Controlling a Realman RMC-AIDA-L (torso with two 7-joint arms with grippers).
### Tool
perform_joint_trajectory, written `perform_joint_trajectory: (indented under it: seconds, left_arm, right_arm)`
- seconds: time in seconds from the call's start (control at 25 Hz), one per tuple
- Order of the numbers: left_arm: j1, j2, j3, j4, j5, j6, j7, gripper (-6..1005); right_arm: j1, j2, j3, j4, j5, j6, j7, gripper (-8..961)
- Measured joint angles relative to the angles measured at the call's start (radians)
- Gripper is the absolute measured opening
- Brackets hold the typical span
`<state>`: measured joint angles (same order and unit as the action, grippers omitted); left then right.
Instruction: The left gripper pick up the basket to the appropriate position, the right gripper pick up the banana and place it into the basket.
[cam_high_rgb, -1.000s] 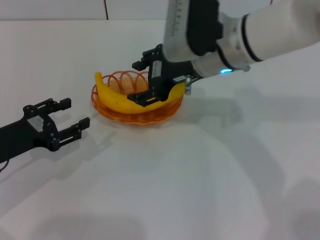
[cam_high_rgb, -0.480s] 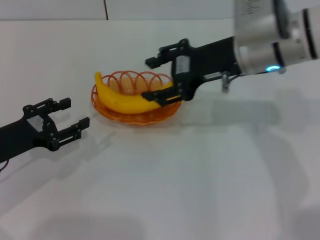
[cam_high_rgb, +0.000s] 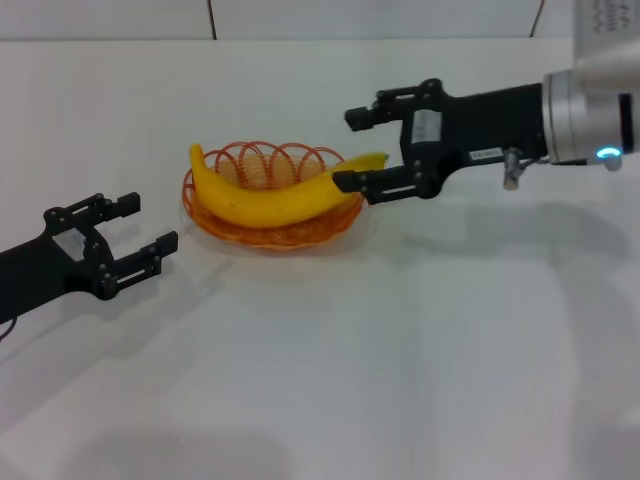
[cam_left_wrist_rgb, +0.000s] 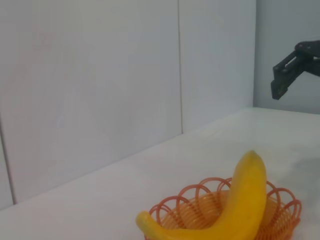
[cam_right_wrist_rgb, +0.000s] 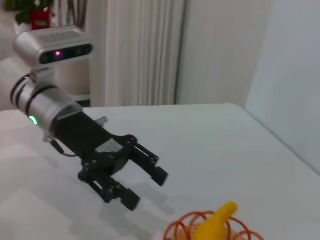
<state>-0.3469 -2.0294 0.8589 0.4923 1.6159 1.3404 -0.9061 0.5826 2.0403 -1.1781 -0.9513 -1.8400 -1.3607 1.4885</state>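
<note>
The banana (cam_high_rgb: 270, 195) lies in the basket (cam_high_rgb: 262, 233). It is big and yellow and curved, and it is longer than the basket, so both its tips stick out past the rim. One tip points up at the left side, and the other pokes out on the right. The basket is orange wire with loops all round its edge, and it sits on the white counter (cam_high_rgb: 330, 360), a little to the left of the middle and toward the far side.

Just to the right of the basket is the right gripper (cam_high_rgb: 360, 150). It reaches in sideways from the right, slanting down above the counter, and its black arm runs back to a grey and white part with a small blue light. Its fingers (cam_high_rgb: 362, 181) are spread apart and hold nothing. The nearer finger comes right up beside the banana's right tip; I cannot tell if they touch.

The left gripper (cam_high_rgb: 138, 228) is low over the counter, near the left edge and closer to us, a little way off from the basket. It points toward the basket. Its fingers (cam_high_rgb: 150, 258) are apart too, with nothing between them.
</note>
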Motion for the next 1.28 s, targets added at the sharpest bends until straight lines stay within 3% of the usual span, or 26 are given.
perform_joint_trajectory:
  seconds: [0.4, 1.28]
  left_arm:
    - [0.000, 0.000, 0.000, 0.000, -0.001, 0.000, 0.001, 712]
    - [0.000, 0.000, 0.000, 0.000, -0.001, 0.000, 0.004, 711]
  right_arm:
    - [-0.003, -0.007, 0.072, 0.141, -0.008, -0.015, -0.088, 744]
    - [-0.049, -0.012, 0.198, 0.232, -0.141, -0.006, -0.112, 742]
